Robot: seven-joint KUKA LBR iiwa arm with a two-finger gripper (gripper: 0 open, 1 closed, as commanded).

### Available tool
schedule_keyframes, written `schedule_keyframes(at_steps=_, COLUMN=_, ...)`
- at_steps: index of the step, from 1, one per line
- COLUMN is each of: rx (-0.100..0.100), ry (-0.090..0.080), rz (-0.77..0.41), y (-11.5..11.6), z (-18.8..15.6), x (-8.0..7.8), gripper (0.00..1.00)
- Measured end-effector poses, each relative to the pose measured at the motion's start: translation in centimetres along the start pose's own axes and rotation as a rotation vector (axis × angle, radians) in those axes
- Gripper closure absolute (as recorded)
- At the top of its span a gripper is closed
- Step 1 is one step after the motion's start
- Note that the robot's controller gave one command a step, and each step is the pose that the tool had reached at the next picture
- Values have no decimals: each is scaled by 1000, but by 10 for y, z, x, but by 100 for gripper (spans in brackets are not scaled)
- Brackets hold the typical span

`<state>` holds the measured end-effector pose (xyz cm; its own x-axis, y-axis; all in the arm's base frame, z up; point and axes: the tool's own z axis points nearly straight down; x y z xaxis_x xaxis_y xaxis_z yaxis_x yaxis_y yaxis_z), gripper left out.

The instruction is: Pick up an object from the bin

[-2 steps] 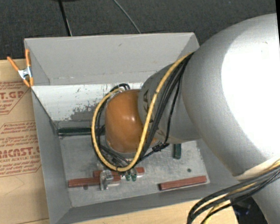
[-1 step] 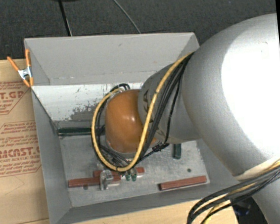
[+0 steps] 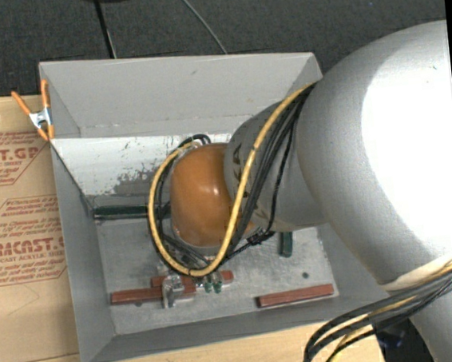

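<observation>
My gripper [image 3: 172, 291] shows as a small metal part below the arm's orange cover, low over the bin floor at the front left. It sits right at a long reddish-brown flat stick [image 3: 134, 295] that runs left to right under it; whether it grips the stick is hidden. A small green piece [image 3: 214, 284] lies just to the right of the gripper.
A second reddish-brown stick [image 3: 295, 295] lies at the front right. A dark green rod [image 3: 120, 214] rests along the left back of the floor. A short dark green piece [image 3: 286, 245] stands near the right wall. The arm and its cables cover the bin's middle.
</observation>
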<state>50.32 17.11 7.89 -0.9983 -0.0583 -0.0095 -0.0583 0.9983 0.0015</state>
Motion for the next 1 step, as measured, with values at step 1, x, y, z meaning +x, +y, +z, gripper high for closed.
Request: schedule_keyframes(at_steps=1, rx=3, ry=14, rz=0, y=0, z=-15, x=3, gripper=100)
